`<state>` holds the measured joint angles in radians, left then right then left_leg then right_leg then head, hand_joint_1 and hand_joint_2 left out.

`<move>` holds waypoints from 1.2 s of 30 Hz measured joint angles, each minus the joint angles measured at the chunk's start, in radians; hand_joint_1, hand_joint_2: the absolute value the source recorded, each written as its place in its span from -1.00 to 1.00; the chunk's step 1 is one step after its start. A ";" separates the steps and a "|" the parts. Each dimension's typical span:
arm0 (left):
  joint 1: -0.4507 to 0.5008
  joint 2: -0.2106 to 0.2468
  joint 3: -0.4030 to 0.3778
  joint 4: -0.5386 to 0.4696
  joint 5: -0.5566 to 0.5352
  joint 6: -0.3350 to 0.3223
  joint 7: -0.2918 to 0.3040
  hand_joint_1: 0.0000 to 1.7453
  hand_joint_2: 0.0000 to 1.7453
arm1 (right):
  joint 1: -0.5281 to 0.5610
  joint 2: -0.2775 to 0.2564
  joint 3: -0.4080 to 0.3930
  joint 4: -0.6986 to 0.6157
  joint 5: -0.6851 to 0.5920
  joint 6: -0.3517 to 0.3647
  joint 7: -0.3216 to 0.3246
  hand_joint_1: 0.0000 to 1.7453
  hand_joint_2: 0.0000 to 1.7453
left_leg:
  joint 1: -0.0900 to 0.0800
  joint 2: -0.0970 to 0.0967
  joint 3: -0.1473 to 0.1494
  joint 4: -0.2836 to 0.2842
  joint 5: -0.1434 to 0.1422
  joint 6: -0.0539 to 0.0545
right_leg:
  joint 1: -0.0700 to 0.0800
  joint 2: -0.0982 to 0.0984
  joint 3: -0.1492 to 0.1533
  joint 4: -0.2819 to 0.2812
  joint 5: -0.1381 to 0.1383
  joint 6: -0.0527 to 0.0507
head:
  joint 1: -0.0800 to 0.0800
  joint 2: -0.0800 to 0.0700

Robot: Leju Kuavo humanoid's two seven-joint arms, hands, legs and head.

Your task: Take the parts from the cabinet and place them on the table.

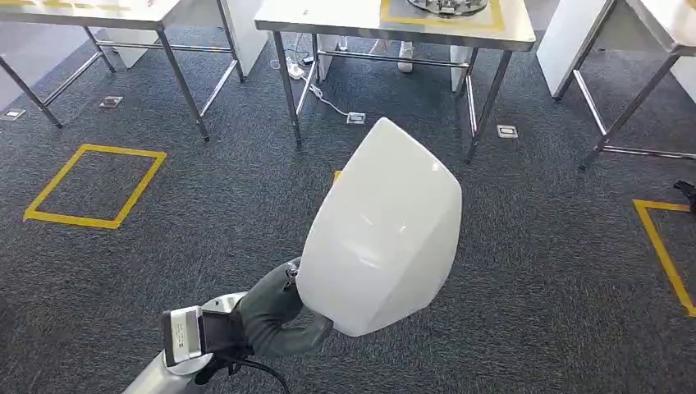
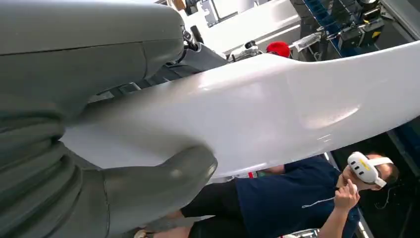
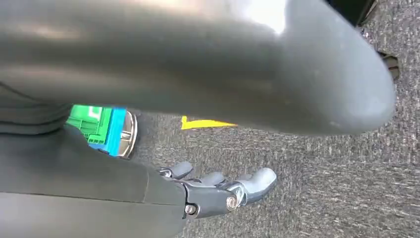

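Observation:
A large white curved shell part (image 1: 382,234) hangs over the carpet in the head view, gripped at its lower left edge by my left hand (image 1: 271,316). In the left wrist view the grey thumb (image 2: 158,183) presses against the glossy white part (image 2: 257,109), and the darker fingers lie on its other face. My right hand (image 3: 218,191) hangs over the grey carpet with its fingers stretched out and nothing in them. Straight ahead stands a steel table (image 1: 328,29) with a yellow-taped rectangle and a round metal piece (image 1: 447,6) on its top.
More steel tables stand at far left (image 1: 90,16) and far right (image 1: 657,33). Yellow tape squares (image 1: 94,185) mark the carpet, with floor sockets and a cable (image 1: 354,117) under the middle table. A person wearing a white headset (image 2: 366,168) is nearby. A green and blue crate (image 3: 99,126) is close to my right arm.

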<state>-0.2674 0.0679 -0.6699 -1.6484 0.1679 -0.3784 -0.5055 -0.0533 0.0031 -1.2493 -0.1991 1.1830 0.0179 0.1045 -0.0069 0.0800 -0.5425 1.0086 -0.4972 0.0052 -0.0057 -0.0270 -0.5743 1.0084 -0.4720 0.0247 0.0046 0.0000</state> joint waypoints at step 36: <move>-0.012 -0.005 0.000 0.008 0.000 -0.003 0.012 1.00 1.00 | 0.000 0.000 0.000 0.000 0.003 0.002 -0.006 -1.00 -1.00 | 0.025 -0.011 0.014 0.002 -0.010 0.000 | -0.034 0.002 -0.018 0.008 0.021 0.055 | 0.007 0.000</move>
<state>-0.2797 0.0633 -0.6703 -1.6400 0.1678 -0.3811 -0.4932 -0.0531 0.0027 -1.2493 -0.1991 1.1864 0.0202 0.0984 0.0186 0.0693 -0.5289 1.0108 -0.5071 0.0054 -0.0400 -0.0246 -0.5922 1.0165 -0.4511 0.0800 0.0114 0.0000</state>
